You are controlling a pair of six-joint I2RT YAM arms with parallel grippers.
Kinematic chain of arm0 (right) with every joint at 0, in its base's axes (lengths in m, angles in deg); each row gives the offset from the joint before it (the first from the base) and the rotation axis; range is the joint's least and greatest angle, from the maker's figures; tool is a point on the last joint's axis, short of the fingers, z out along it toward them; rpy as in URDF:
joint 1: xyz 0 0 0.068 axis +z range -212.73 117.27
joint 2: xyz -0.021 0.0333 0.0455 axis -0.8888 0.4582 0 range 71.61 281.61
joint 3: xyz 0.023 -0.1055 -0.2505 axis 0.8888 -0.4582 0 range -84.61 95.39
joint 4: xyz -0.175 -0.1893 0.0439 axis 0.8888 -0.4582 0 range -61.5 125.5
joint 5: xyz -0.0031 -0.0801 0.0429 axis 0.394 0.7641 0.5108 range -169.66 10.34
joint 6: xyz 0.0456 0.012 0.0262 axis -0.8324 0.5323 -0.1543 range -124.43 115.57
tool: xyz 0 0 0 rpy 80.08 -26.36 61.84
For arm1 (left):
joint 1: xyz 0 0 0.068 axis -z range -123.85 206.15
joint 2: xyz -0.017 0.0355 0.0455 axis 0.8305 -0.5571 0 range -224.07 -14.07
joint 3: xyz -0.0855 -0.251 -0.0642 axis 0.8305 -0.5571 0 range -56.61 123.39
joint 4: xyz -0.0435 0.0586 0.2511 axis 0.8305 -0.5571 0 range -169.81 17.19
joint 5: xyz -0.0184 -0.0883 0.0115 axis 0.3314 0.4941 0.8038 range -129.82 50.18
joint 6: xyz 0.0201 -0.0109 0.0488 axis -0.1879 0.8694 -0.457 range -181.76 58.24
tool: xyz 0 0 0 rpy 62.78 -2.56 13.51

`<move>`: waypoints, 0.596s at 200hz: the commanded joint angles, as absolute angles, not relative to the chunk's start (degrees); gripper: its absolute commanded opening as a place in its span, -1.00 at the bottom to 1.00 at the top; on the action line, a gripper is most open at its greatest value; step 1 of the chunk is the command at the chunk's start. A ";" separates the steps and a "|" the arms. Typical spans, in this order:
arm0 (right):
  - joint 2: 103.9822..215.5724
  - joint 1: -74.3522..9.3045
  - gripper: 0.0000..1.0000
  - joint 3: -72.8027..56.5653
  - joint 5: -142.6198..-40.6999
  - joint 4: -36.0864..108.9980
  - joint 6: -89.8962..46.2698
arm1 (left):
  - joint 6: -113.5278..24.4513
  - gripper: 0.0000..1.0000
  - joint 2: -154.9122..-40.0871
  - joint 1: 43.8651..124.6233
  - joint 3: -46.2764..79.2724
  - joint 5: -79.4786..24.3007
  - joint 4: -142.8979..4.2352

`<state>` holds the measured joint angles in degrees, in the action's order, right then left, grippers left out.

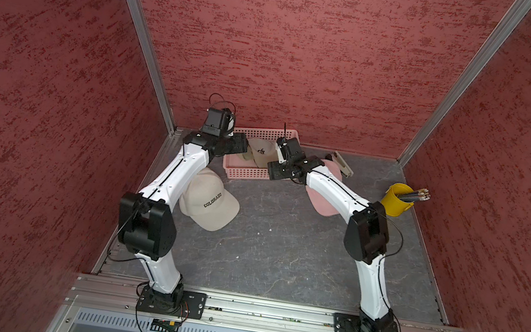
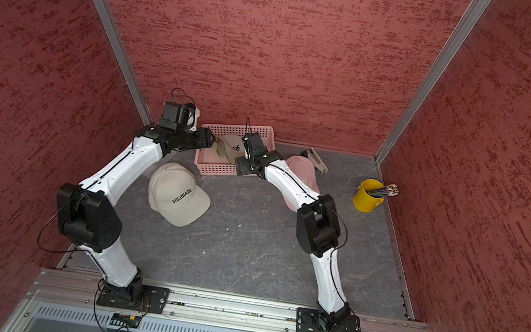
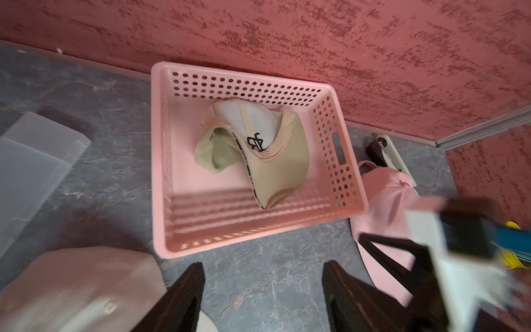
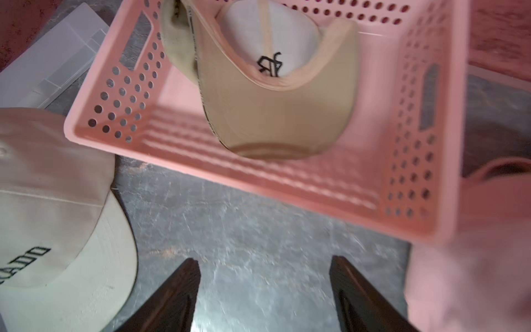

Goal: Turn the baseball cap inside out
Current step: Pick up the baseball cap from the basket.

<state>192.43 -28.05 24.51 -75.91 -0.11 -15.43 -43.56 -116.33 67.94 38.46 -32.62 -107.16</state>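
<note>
In pink perforated plastic basket (image 3: 161,143), at back of grey worktop (image 1: 278,264): tan fabric baseball cap (image 3: 258,155), white lining showing. Near basket, left tool (image 3: 264,266) and right tool (image 4: 264,260), both spread wide, gripping nothing. On worktop nearby: cream COLORADO cap (image 1: 213,202), pink cap (image 1: 323,205).

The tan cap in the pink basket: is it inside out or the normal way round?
Inside out, it seems: the tan cap shows white lining and its printed inner band, lying in the pink basket.
</note>
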 commanded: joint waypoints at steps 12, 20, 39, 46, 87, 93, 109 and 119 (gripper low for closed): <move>176.74 -28.76 0.53 12.52 -71.79 7.40 -17.96 | -38.16 0.32 -124.82 70.37 43.77 -35.85 -103.01; 173.90 -28.80 0.53 10.12 -71.13 7.20 -17.81 | -37.42 0.30 -126.53 70.38 44.59 -35.87 -102.21; 167.71 -29.23 0.54 5.00 -71.14 7.47 -18.37 | -36.50 0.24 -130.26 70.62 46.85 -36.53 -101.20; 165.97 -29.50 0.54 3.44 -71.92 7.55 -18.65 | -36.16 0.23 -131.67 70.73 47.90 -37.03 -101.31; 158.85 -30.02 0.55 -1.95 -73.69 7.29 -20.04 | -33.37 0.22 -136.84 71.44 49.92 -42.75 -101.39; 158.23 -30.10 0.54 -2.39 -74.02 7.38 -20.20 | -33.12 0.21 -137.38 71.39 50.00 -42.89 -101.09; 157.14 -30.27 0.55 -3.25 -75.12 7.55 -20.76 | -32.80 0.21 -139.21 71.32 50.92 -42.62 -100.71; 156.67 -30.21 0.55 -3.63 -75.82 7.59 -20.95 | -32.97 0.20 -140.82 71.34 52.01 -41.82 -100.40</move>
